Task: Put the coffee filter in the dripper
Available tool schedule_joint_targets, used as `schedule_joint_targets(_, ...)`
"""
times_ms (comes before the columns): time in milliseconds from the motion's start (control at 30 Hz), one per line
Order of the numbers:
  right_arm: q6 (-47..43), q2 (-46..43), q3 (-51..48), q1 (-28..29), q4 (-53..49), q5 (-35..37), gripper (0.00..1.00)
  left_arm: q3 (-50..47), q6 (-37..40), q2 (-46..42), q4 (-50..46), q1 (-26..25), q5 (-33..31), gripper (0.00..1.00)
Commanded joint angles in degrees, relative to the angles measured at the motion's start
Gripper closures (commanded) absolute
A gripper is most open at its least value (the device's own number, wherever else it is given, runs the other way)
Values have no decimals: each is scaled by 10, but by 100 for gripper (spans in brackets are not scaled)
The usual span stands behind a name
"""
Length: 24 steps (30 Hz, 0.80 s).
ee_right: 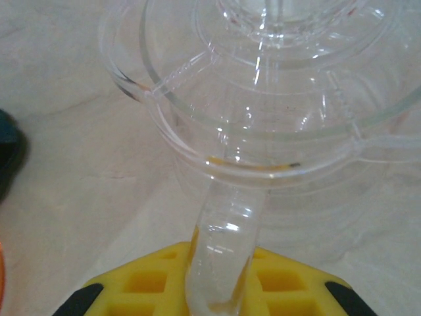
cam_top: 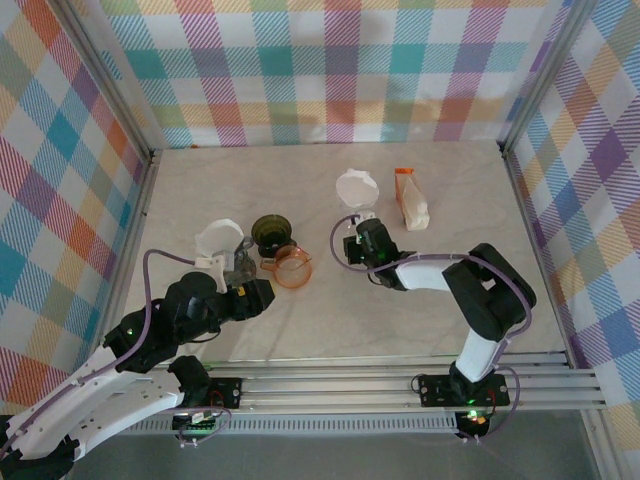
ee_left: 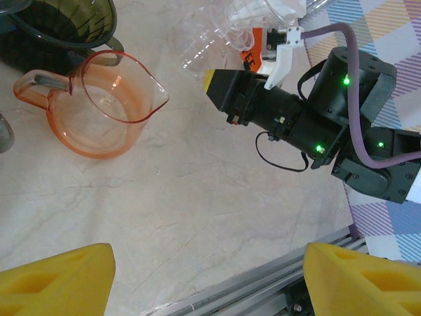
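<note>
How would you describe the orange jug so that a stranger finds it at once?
Look at the pale table, a little left of its middle. There, next to the dark green dripper, stands the orange jug. It alone is see-through orange, with a handle and a pouring spout.

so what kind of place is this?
Likely a lab test cell, not a kitchen: plaid walls box in the marble-look tabletop, an aluminium rail lines its near edge, coffee props like the orange pitcher sit out.
</note>
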Motion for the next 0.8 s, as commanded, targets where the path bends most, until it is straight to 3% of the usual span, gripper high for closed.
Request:
schedule_joint_targets(0, 17, 21, 6, -14, -41, -4, 79, -5, 0, -5, -10, -2, -12, 24)
schedule_joint_targets(200, 15, 30, 3, -17, -25, -12, 74, -6, 0, -4, -10, -2, -15, 24)
schedule_joint_targets(500, 19, 8, -32, -17, 11, -28, 47, -9, 0, 3, -5, -2, -14, 24)
schedule_joint_targets(767, 32, -35, -69, -8, 28, -40, 41, -8, -2, 9, -1, -1, -14, 24)
